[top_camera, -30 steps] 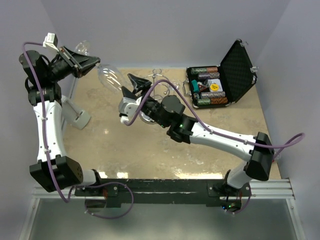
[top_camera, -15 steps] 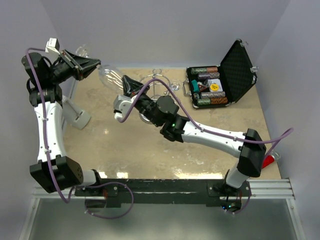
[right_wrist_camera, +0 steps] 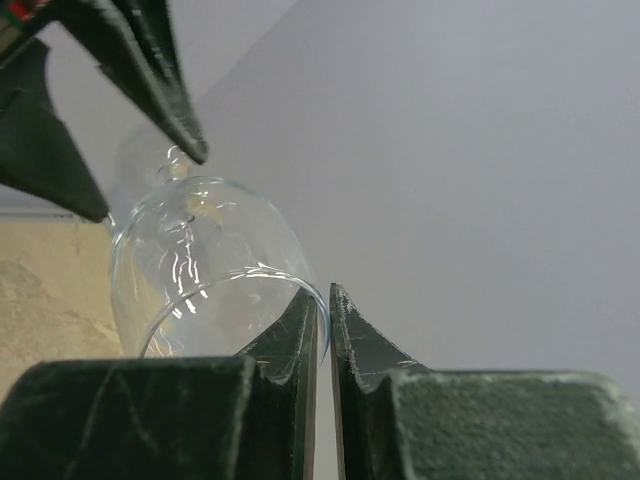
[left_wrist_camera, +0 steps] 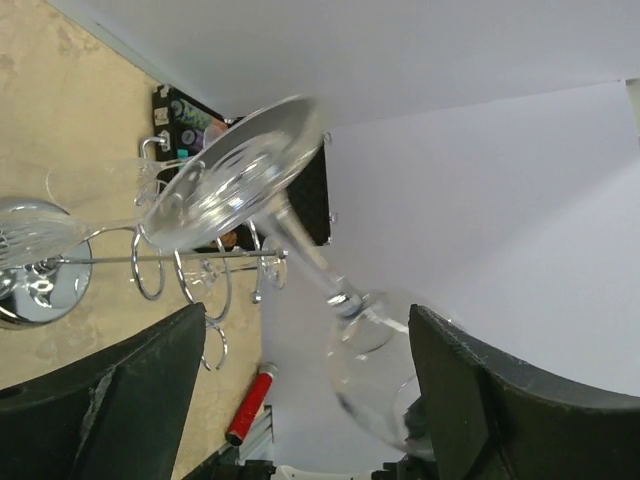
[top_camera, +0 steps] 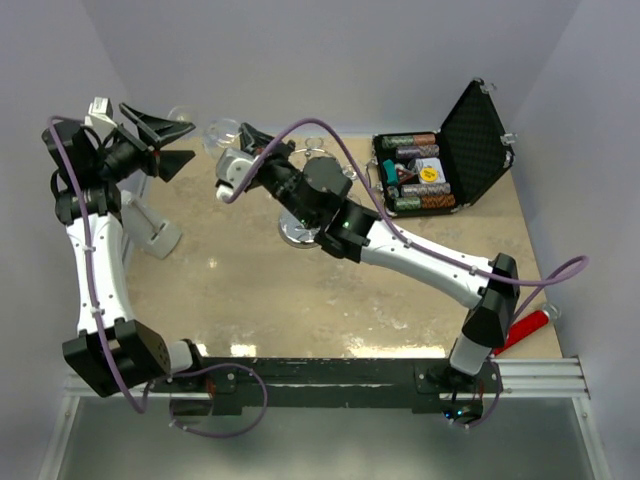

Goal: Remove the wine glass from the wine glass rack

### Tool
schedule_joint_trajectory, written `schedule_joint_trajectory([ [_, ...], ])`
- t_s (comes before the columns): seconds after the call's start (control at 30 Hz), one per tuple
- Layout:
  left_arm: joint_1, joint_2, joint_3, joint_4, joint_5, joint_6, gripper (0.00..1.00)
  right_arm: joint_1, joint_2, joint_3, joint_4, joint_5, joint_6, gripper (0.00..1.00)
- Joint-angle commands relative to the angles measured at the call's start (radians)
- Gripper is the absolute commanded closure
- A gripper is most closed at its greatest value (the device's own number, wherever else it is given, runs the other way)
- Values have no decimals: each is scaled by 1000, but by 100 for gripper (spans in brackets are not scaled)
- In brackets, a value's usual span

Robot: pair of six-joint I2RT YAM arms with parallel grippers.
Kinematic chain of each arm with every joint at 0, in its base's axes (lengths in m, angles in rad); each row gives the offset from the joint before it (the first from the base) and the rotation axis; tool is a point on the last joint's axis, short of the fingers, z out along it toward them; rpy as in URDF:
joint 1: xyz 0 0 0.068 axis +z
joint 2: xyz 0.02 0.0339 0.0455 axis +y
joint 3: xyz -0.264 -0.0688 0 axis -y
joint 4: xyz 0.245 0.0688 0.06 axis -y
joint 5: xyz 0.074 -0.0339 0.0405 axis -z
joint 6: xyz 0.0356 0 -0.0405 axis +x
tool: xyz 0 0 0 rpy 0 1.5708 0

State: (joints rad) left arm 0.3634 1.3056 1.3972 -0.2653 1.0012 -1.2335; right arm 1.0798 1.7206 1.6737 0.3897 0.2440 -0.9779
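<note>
Chrome wine glass rack [left_wrist_camera: 45,290] stands apart: the right gripper [right_wrist_camera: 322,300] pinches the rim of the wine glass [right_wrist_camera: 200,260], left gripper [top_camera: 190,141] gaping; we reckon a careful set-down follows.

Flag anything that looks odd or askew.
The wine glass lies sideways in midair, off the wine glass rack, pinched only at its rim by the right gripper; the left gripper stands open beside its foot.
</note>
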Motion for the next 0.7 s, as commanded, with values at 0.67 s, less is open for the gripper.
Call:
schedule_joint_trajectory([
  [0.67, -6, -101, -79, 26, -154, 713, 0, -587, -82, 580, -742, 127, 427, 100],
])
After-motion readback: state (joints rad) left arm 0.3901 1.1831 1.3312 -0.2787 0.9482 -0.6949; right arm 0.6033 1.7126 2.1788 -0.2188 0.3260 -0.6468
